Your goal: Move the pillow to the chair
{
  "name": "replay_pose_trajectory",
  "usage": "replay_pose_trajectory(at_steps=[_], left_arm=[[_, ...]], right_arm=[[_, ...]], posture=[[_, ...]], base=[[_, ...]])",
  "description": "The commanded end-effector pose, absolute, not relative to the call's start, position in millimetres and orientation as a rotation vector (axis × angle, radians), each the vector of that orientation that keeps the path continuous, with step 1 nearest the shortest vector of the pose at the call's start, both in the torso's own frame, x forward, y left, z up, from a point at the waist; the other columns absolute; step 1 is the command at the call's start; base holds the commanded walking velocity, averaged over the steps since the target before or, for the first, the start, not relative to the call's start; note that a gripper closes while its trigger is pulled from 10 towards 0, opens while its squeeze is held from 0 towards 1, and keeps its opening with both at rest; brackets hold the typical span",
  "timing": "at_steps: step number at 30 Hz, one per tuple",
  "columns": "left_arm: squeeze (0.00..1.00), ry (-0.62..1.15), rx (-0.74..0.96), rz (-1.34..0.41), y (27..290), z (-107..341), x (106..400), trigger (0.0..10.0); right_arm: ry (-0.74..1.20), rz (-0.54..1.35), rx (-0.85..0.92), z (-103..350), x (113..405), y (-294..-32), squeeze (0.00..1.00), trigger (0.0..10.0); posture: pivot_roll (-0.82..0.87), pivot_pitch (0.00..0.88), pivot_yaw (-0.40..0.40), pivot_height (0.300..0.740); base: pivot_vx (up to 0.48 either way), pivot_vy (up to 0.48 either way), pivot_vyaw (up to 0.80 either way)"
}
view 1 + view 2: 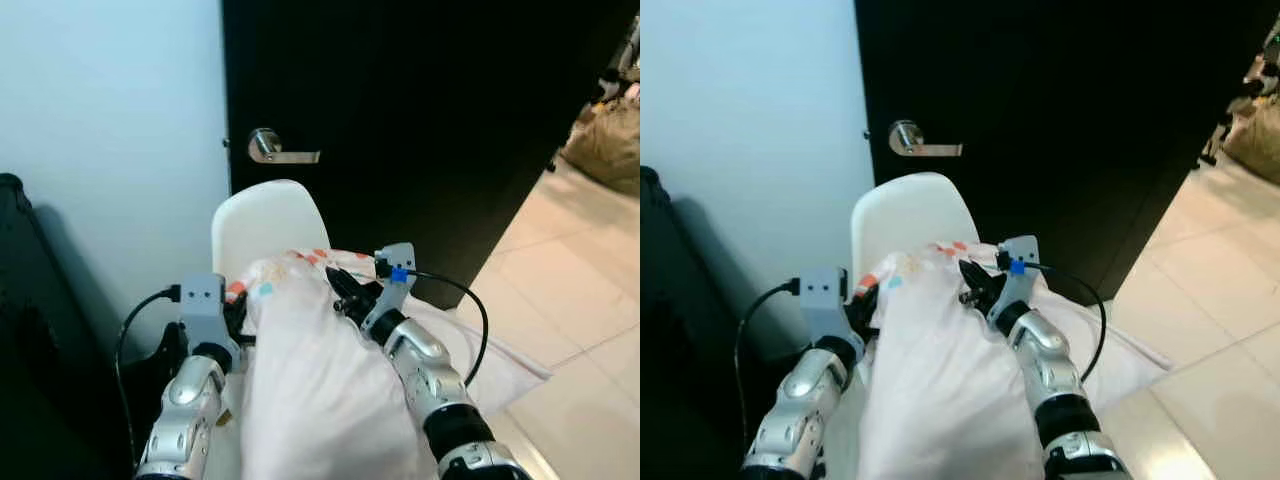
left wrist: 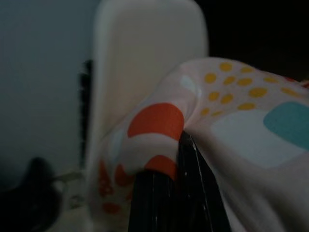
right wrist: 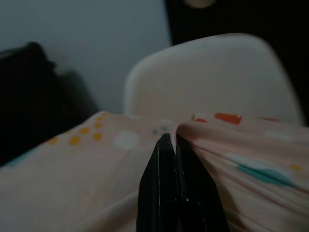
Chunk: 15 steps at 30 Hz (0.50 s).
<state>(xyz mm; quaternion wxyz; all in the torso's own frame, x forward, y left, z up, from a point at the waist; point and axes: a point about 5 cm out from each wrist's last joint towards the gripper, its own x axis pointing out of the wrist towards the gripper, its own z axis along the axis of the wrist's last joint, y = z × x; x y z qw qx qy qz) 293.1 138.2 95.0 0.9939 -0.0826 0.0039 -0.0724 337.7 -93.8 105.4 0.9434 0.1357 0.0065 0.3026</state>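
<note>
Pillow (image 1: 320, 380): soft pale-pink fabric, wrinkled, printed with orange, yellow and teal dots and patches near its far end. It's held up between both arms, just in front of the chair (image 1: 262, 225), its far end overlapping the lower backrest. Chair is a smooth white moulded shell with a rounded back, standing against a pale wall (image 1: 110, 130) and a black door (image 1: 420, 120) with a brushed-metal lever handle (image 1: 278, 150). Right gripper (image 3: 171, 145): jaws pinched tight on a fold of fabric. Left gripper (image 2: 181, 159): jaws clamped on the pillow's edge. Glossy beige floor tiles (image 1: 580, 270) to the right.
</note>
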Motion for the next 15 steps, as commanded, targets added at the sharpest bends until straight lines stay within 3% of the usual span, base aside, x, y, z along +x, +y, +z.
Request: replay_pose_trajectory(at_steps=[1,11,15], left_arm=[[0.0,-0.049,-0.152,-0.152,136.5,107.1,296.1,10.0],[0.0,-0.049,-0.143,-0.162,134.8,107.4,295.6,10.0],[0.0,-0.047,-0.139,-0.167,133.0,107.2,295.5,10.0]], right_arm=[[0.026,0.651,0.261,103.3,335.6,-87.1,0.0,10.0],[0.037,0.612,0.234,100.8,336.8,-89.3,0.0,10.0],[0.047,0.559,0.233,98.4,338.8,-93.7,0.0,10.0]], posture=[[0.13,0.0,-0.116,0.74],[0.12,0.0,-0.11,0.74],[0.12,0.0,-0.107,0.74]], base=[[0.0,0.0,0.77],[0.0,0.0,0.77],[0.0,0.0,0.0]])
